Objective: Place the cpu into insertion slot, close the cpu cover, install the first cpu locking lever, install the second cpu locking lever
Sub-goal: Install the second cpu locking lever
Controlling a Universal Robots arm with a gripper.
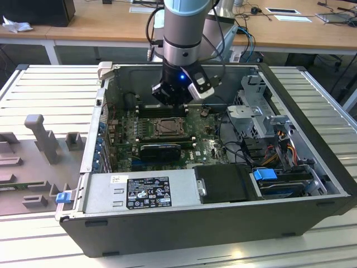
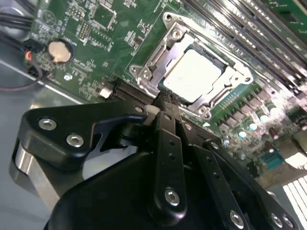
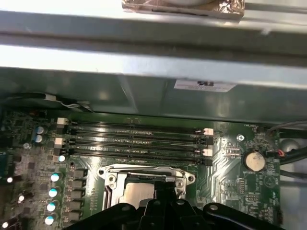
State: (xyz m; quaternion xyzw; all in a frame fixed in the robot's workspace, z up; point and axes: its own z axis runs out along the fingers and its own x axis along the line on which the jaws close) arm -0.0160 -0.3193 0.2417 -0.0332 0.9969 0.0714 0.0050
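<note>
**Cpu seated in its slot, hand hovering just above**

Cpu [image 2: 194, 76], pale and silvery, lies flat in the insertion slot [image 2: 225, 72] on the green circuit board [image 2: 91, 28], directly beyond the fingertips of the hand [image 2: 165, 98]. The cpu cover [image 2: 158, 50] lies down around the chip, its silver frame bordering the metal top on all sides in the second wrist view; in the first wrist view the same frame [image 3: 144, 172] sits just past the black fingers. The hand's fingers look drawn together into a narrow point and hold nothing; whether they touch the frame's near edge I cannot tell. Farther out from the hand run the long black memory slots [image 3: 134, 139], and to one side a round coin battery [image 3: 253, 161]. In the exterior view the hand [image 1: 174, 100] hangs inside the open computer case [image 1: 312, 218], above the socket [image 1: 166, 127].
</note>
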